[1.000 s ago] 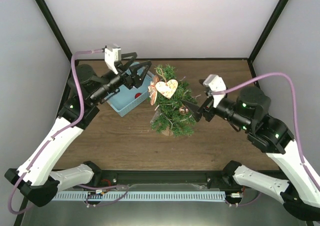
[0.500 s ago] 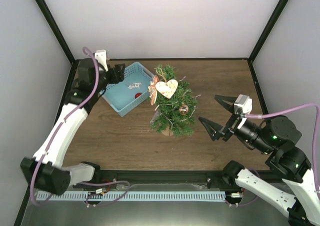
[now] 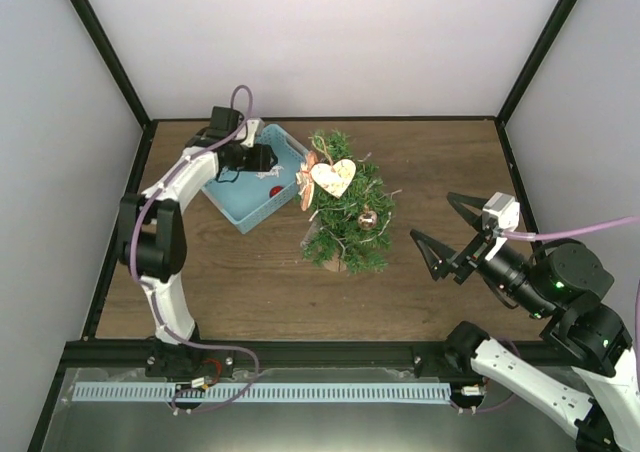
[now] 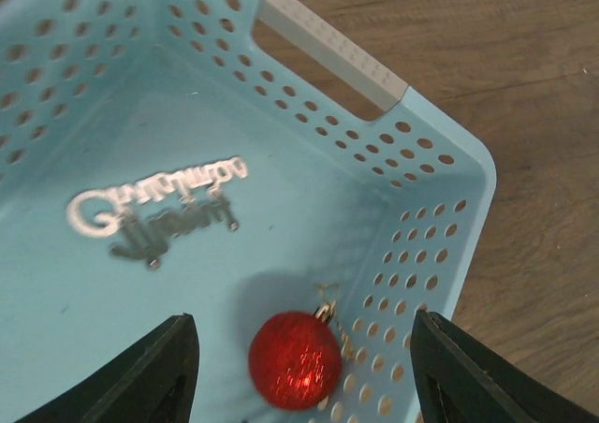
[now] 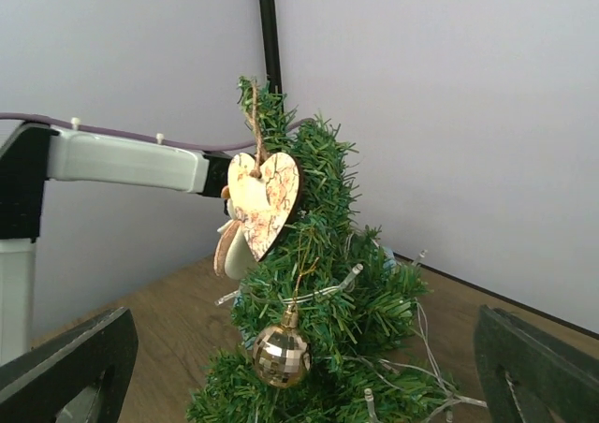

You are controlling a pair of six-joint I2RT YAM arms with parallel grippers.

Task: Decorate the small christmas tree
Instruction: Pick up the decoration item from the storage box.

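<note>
The small christmas tree stands mid-table, its top leaning towards the back. It carries a wooden heart, a gold mirror ball and a string of lights. In the right wrist view the tree, heart and gold ball face me. My right gripper hangs open to the tree's right, apart from it. My left gripper is above the light-blue basket. It is open, its fingers still well above a red ball. A silver word ornament lies beyond.
The basket's perforated wall runs close to the right of the red ball. A cream and brown ornament hangs behind the heart. Black frame posts stand at the table's back corners.
My left arm swung round and dropped its gripper towards the basket, jaws narrowing a little. My right arm drew back from the tree towards the right and near side, jaws wide.
</note>
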